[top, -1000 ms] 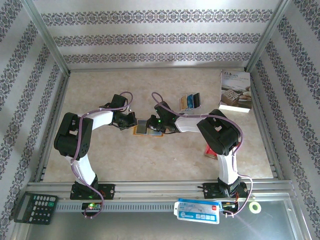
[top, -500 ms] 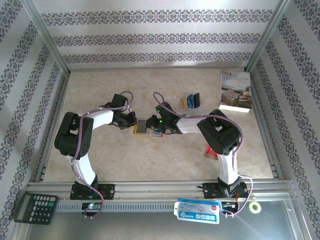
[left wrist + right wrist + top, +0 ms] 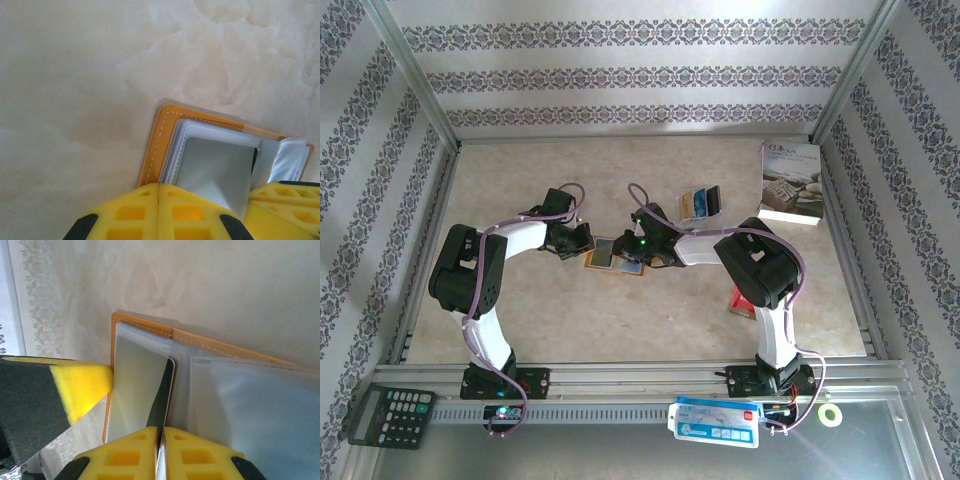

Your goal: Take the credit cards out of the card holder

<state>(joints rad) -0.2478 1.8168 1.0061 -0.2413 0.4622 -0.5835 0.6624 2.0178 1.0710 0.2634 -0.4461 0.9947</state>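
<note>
The card holder (image 3: 607, 254) lies open and flat on the marbled beige table (image 3: 570, 330), just left of centre. Its long axis runs roughly from 9 to 3 o'clock. It is a stitched orange-tan cover with rounded corners and cloudy clear plastic sleeves inside. The left gripper (image 3: 582, 240) is clenched with nothing between its yellow foam-like, waffle-patterned fingers, which bear on the holder's 9 o'clock edge. The right gripper (image 3: 638, 252), at the 3 o'clock side, seems to pinch the edge of a glossy grey card (image 3: 137, 385) half out of its sleeve. A few cards (image 3: 700, 203) sit in a small clear plastic box at 2 o'clock, clear of both arms. A white book (image 3: 790, 183) lies beyond them, and a black calculator (image 3: 388, 414) sits at 7 o'clock.
</note>
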